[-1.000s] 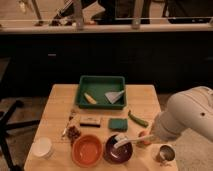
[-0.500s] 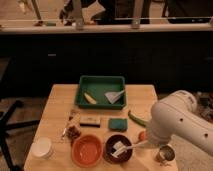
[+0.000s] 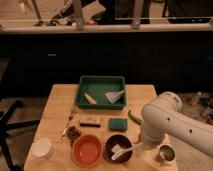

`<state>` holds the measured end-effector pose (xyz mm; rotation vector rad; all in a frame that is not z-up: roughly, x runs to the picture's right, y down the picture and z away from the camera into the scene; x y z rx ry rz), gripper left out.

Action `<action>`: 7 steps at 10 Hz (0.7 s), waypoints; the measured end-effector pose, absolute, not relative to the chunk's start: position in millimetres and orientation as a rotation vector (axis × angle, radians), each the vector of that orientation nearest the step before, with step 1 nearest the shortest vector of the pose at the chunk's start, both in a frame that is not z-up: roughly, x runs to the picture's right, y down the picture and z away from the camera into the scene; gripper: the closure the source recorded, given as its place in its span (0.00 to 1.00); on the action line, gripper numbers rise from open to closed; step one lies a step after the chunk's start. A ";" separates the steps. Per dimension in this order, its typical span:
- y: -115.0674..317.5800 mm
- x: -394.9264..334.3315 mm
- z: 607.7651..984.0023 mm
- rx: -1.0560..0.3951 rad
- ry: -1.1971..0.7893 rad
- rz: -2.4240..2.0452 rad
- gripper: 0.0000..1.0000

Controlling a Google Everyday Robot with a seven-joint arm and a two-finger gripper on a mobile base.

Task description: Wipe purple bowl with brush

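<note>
The brush (image 3: 123, 150) is held clamped in the gripper (image 3: 141, 145), angled down so its head reaches inside the purple bowl (image 3: 118, 148) for wiping.

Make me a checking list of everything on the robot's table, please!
Surface: wooden table, crowded.
Job's things: purple bowl at the front edge, beside the orange bowl; brush lies slanted across the purple bowl, its head inside.
Clutter: green tray holding a yellow piece and a grey piece; green sponge; flat block; green chilli; white cup; metal cup.
End effector: hidden behind the white arm, by the brush handle; shut.
Cables: nothing seen.
Surroundings: dark counter with a rail behind.
</note>
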<state>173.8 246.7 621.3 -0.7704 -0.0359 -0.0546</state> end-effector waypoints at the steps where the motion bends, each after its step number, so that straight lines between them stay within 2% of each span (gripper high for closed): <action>1: 247.1 172.9 625.7 -0.777 -0.034 -0.052 1.00; 7: 249.0 180.7 654.1 -0.812 -0.001 -0.004 1.00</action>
